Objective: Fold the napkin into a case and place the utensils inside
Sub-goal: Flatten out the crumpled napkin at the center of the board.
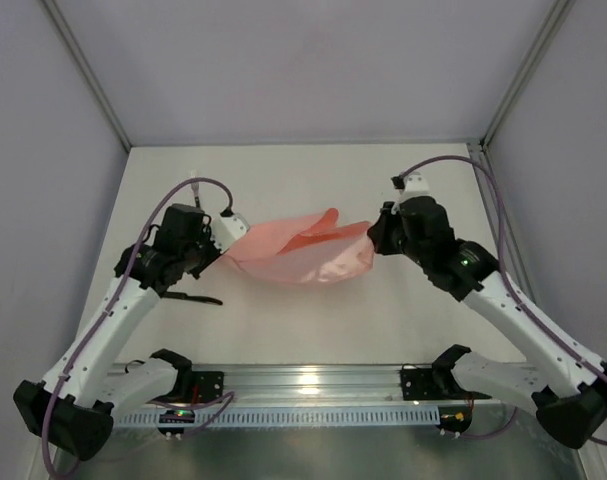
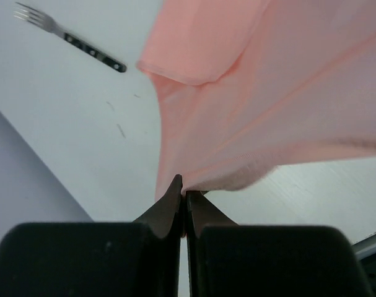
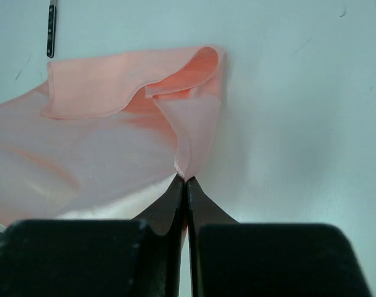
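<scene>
The salmon-pink napkin (image 1: 303, 250) spans the middle of the surface (image 1: 313, 180), pinched at both ends. The left pincer (image 2: 183, 185) is closed tight on its 9 o'clock corner. The right pincer (image 3: 186, 182) is likewise closed on the 3 o'clock corner — the cloth comes straight out from between the tips of each. A flap is folded over along the napkin's far edge, toward 1 o'clock. In the left wrist view a black-handled fork (image 2: 70, 40) lies on the surface at 10 o'clock, its handle end close to the cloth.
</scene>
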{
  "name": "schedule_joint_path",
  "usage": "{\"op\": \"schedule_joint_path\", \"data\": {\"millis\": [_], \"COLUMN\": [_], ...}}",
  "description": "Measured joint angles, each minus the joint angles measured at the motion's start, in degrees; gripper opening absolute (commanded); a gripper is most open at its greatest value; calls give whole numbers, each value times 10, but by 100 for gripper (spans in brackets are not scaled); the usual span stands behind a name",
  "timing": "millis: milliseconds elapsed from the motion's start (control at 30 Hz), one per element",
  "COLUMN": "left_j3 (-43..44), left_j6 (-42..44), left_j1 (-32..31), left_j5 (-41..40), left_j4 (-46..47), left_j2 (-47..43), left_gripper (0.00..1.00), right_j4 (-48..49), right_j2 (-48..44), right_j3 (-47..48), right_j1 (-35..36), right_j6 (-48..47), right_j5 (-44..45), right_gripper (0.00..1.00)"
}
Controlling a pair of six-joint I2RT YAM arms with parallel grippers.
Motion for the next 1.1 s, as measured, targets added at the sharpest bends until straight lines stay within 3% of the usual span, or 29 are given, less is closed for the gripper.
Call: {"op": "schedule_joint_path", "data": {"millis": [200,367,533,667,833,1000,1100], "left_j3": [233,420,464,461,517,766,830], "left_j6": [6,-6,-22,-34,-56,-90,-97], "left_j1": [26,23,23,25,31,60,76], "left_j5": [2,43,74,52,-3,-45,-56], "left_j4": [-126,-161,-183,-168,-97,-56,-20], "left_j2": [-8,-13,-9,59,236,458,496], "left_gripper": [0,0,0,0,0,0,0], "right_j4": [-146,-173,-165,-133,-41,-18,-16], "right_j2": [-143,-192,-190,-103,113,360,450], "right_j3": [72,179,187,200,293,537,689], "right_j1": [-45,-44,-45,-93,-239,-315,-332], "right_j6": [-23,-25,-28,-47,-38,-14,-2], "right_j5": [-1,-23,-24,-31,-146,-215,-244], "right_gripper": [4,4,4,3,3,3,3]}}
